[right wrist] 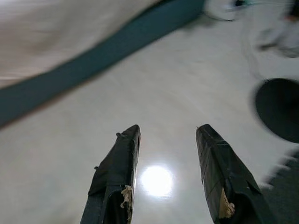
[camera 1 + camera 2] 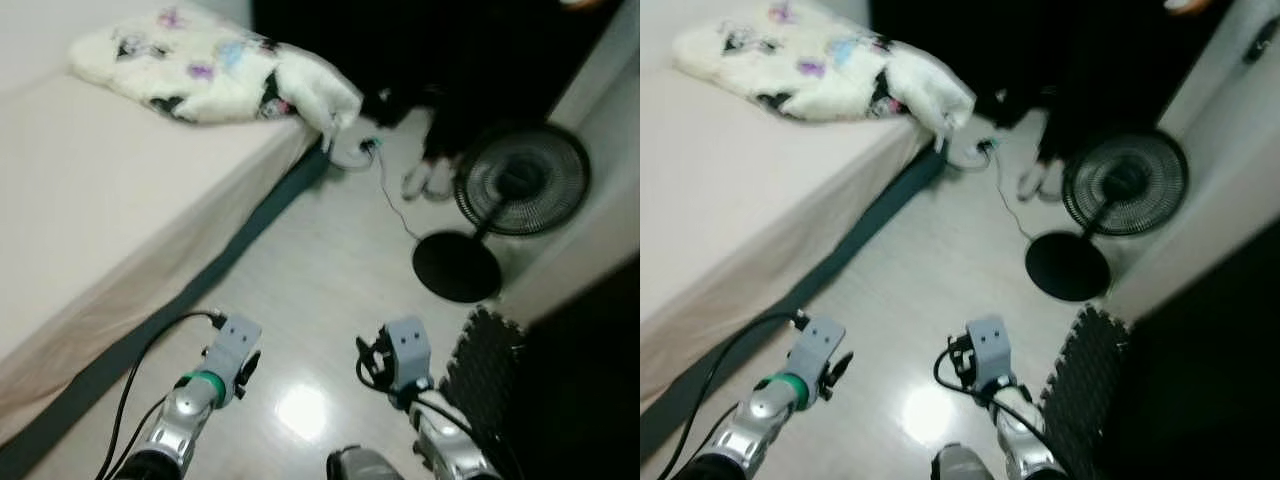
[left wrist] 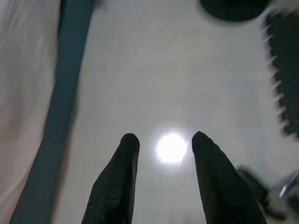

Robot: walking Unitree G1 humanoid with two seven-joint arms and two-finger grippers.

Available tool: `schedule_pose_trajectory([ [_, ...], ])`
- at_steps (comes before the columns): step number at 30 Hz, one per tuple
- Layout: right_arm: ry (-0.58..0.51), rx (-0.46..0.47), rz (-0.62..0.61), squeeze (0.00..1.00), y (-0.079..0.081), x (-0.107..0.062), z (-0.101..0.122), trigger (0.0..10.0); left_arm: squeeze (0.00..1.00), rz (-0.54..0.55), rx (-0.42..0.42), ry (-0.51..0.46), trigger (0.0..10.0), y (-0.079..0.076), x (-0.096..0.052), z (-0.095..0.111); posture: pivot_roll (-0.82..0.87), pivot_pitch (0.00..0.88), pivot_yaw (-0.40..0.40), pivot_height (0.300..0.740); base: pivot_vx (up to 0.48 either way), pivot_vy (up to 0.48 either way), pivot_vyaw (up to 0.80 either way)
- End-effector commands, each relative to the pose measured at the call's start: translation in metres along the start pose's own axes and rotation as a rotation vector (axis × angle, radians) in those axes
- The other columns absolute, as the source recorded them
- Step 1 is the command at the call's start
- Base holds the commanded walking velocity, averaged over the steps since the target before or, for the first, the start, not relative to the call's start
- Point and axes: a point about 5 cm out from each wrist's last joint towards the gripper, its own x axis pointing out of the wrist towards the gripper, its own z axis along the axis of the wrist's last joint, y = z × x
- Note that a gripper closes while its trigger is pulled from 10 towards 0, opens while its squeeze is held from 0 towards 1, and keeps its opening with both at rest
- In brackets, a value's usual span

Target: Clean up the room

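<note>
A: Where was the blanket (image 2: 210, 65) vs the hands?
B: On the bed (image 2: 90, 190), far end, ahead-left; nearer the left hand (image 3: 161, 144). Both L and right hand (image 1: 166, 137) were spread, empty, over bare floor (image 2: 320, 270).

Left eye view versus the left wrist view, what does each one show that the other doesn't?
The left eye view alone takes in the bed top with its patterned white blanket, the fan's round head, the cable on the floor and both arms. The left wrist view alone shows the left gripper from behind, fingers apart, empty, over a bright glare spot. Both share the pale floor, the bed's dark base strip, the black fan base and the dark foam mat.
</note>
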Motion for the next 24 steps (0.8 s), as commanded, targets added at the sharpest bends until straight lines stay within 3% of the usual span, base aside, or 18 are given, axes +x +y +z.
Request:
schedule_pose_trajectory([
  [1, -0.003, 0.002, -0.002, 0.00, 0.0015, 0.0002, -0.0010, 10.0, 0.00, -0.006, 0.003, 0.051, 10.0, -0.0013, -0.0062, -0.0169, -0.05, 0.000, 0.043, 0.740, 0.000, 0.000, -0.79],
  [21, -0.006, 0.005, -0.015, 0.00, -0.0014, 0.0025, -0.0009, 10.0, 0.00, 0.006, 0.004, 0.047, 10.0, 0.0003, -0.0030, -0.0169, -0.05, 0.000, 0.042, 0.740, 0.000, 0.000, -0.79],
  [24, -0.008, -0.004, -0.019, 0.00, -0.0019, 0.0031, -0.0002, 10.0, 0.00, 0.010, 0.007, 0.042, 10.0, 0.0009, -0.0025, -0.0163, -0.05, 0.000, 0.042, 0.740, 0.000, 0.000, -0.28],
])
